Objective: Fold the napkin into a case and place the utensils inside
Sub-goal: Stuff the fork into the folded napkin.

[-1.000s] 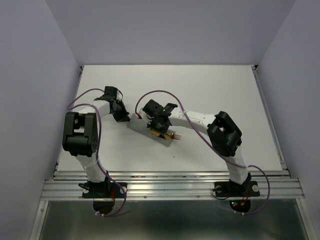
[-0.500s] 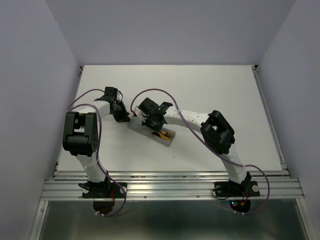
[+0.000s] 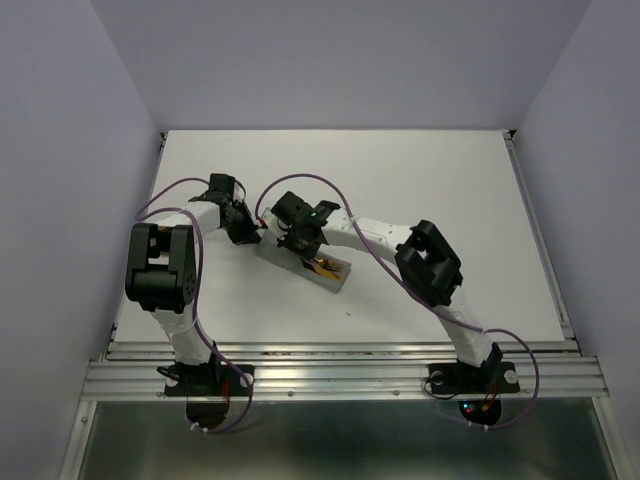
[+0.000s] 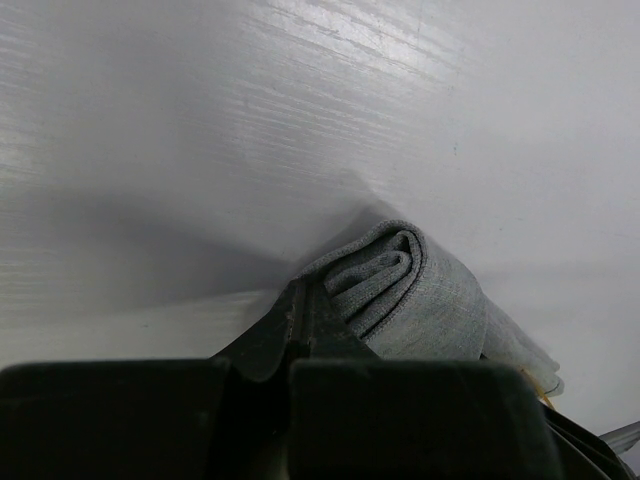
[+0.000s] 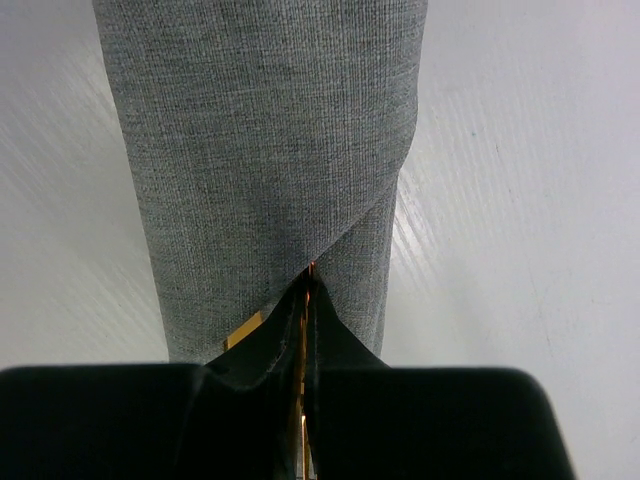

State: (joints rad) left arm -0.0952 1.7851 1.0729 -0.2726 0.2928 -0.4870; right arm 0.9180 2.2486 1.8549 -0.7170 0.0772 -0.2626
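Note:
The napkin is folded into a narrow grey case (image 3: 340,281) that lies slanted at mid-table. In the right wrist view the case (image 5: 260,150) stretches away from my fingers. My right gripper (image 5: 306,290) is shut on a thin golden utensil at the case's mouth. A second golden piece (image 5: 245,328) peeks from under the cloth. From above, the utensils (image 3: 325,266) show at the case's near-right end, just on the near side of my right gripper (image 3: 303,248). My left gripper (image 3: 252,233) is shut at the case's far-left end. There the cloth (image 4: 410,290) is bunched up against the gripper's tips (image 4: 301,295).
The white table (image 3: 430,190) is walled by pale panels at the back and sides. A metal rail (image 3: 340,375) runs along its near edge. Purple cables loop over both arms.
My right gripper has moved left and up along the case with the utensil. The fork tines that stuck out past the case's right end now lie within its outline. The left arm has not moved.

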